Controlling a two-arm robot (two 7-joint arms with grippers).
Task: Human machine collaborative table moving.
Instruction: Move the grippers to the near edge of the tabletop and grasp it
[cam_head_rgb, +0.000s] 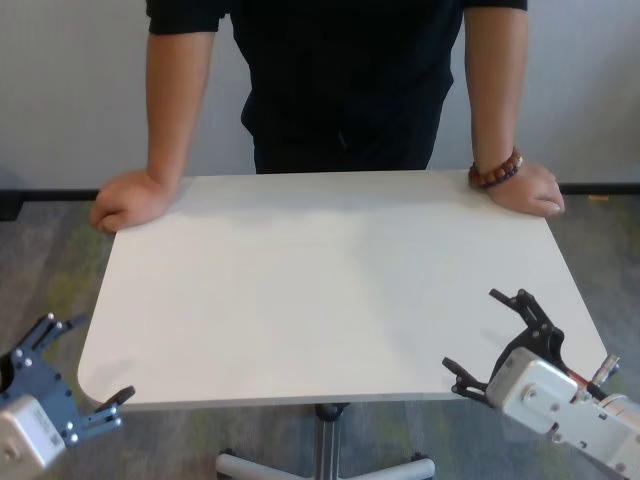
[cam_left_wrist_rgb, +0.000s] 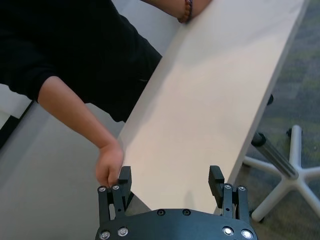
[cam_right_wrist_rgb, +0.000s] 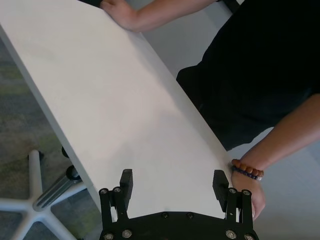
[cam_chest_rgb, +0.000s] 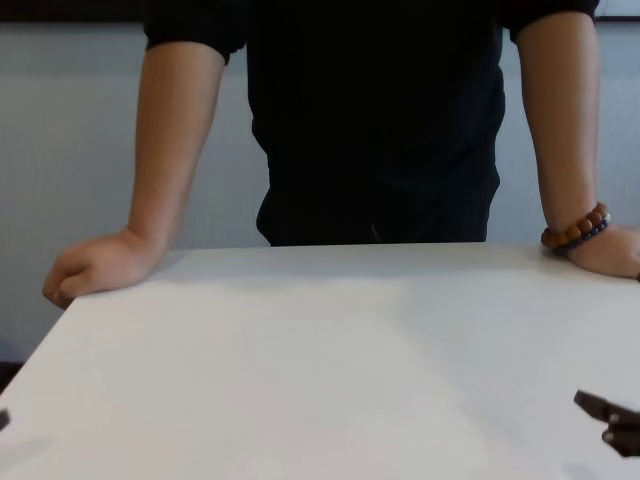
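Both grippers stand with black fingers spread apart, holding nothing. The left gripper (cam_head_rgb: 62, 375) hangs just off the near left corner of the table (cam_head_rgb: 330, 290), its fingers (cam_left_wrist_rgb: 124, 178) beside the edge without touching it. The right gripper (cam_head_rgb: 500, 345) hovers at the near right corner, fingertips (cam_right_wrist_rgb: 219, 179) over the top's edge; contact cannot be told.

The table is one plain matte white rectangular top with rounded corners and a thin edge, on a slim grey metal leg (cam_head_rgb: 326, 440) with spreading feet. It stands between the machine and the human (cam_head_rgb: 345, 80), who wears a black short-sleeved shirt.

Two bare hands rest on the far corners: a fist (cam_head_rgb: 128, 200) at the far left, and a hand (cam_head_rgb: 527, 188) with a brown bead bracelet (cam_head_rgb: 497, 171) at the far right. Grey carpet (cam_head_rgb: 50, 270) lies below
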